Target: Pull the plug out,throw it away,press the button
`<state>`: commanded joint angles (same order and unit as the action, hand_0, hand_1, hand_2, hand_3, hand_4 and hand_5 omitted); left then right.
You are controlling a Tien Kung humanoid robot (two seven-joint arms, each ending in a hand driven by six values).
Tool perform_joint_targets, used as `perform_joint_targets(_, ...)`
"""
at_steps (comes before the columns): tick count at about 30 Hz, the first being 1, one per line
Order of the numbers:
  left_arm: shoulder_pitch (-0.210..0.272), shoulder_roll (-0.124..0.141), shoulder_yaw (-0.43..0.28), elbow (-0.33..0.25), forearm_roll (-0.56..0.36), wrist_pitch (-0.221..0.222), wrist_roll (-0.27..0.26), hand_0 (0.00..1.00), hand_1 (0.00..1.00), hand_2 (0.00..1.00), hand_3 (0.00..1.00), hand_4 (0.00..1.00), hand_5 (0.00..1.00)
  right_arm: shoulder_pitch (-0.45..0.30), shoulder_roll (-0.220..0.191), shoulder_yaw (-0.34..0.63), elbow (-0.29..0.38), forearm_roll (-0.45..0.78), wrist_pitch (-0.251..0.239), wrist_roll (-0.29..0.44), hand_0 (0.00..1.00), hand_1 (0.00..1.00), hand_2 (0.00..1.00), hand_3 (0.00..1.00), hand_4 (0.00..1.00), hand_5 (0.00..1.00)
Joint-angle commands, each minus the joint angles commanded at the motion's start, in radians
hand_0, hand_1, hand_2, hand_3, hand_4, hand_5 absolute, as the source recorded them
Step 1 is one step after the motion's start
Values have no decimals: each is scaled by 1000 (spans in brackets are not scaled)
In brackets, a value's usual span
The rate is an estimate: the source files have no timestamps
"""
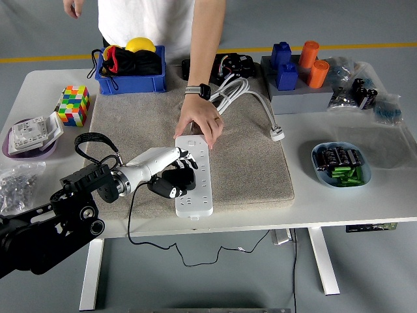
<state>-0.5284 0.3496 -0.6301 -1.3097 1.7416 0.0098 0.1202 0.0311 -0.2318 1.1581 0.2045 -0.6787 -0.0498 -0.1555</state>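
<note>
Head view: the robot's left hand (pixel 172 171) closes its white fingers (pixel 184 155) around a black plug (pixel 180 177) seated in the left side of a white power strip (pixel 194 175), which lies on a beige mat (pixel 247 163) near the table's (pixel 339 202) front edge. From the far side, a person's hand (pixel 201 121) presses down on the strip's far end, a grey-banded watch (pixel 199 90) on the wrist.

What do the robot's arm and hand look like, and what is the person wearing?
The robot's left arm is bulky and black, with a looping black cable near the wrist. Its forearm is silvery white, and the left hand has white fingers with black parts. The person wears a white shirt and a grey-banded watch.
</note>
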Motion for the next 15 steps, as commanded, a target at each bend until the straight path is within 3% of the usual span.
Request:
perform_joint_targets(4,-4,-2,1,4,8,3,4,545,486,492,600,782,2,0,0,2,0,0,0,0,750,666,656,621,671,511)
perform_joint_targets(5,-4,-2,1,4,9,4,5,484,434,447,593,716,2,0,0,3,0,0,0,0,750,666,656,621,671,511)
perform_joint_targets(10,-9,-4,1,6,10,13,5,484,434,447,593,716,2,1,0,3,0,-1,-1,0,750,666,656,621,671,511)
perform_joint_targets(11,-10,-4,1,7,6,12,6,435,363,389,571,676,2,1,1,3,0,0,-1,1,750,666,656,621,670,510)
perform_joint_targets(15,-11,-3,0,8,-6,13,8,435,363,389,571,676,2,1,1,4,0,-1,-1,1,750,666,656,621,670,510)
